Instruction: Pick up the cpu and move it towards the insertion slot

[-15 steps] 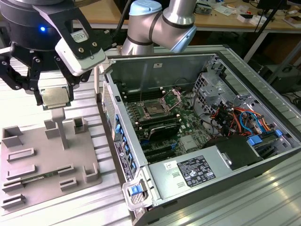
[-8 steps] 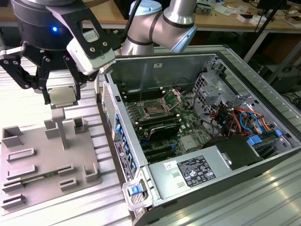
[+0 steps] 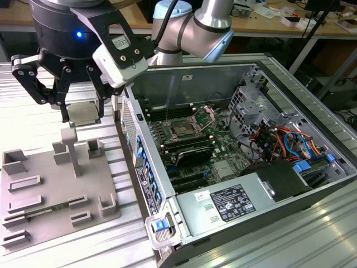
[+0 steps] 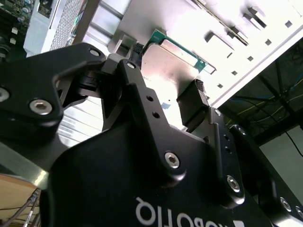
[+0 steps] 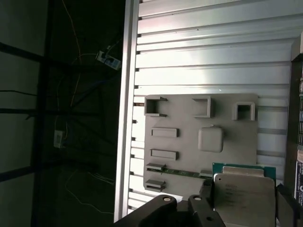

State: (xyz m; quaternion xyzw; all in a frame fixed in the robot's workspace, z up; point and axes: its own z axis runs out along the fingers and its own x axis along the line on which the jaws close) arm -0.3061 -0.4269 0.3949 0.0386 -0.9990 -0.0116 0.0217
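Bright overhead glare (dark wrist-view edges)

The gripper point(image 3: 78, 114) hangs downward, fingers point(image 3: 66, 109) clamped inward.

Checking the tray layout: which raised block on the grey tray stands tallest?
The slim post near the tray's far edge, just below the gripper holding the cpu. It rises well above the squat blocks and low frames around it.

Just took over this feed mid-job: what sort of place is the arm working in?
Likely a lab or workshop bench for computer assembly: an open PC case with its motherboard exposed, a grey parts tray, and cluttered worktables behind. The end effector holds the cpu.
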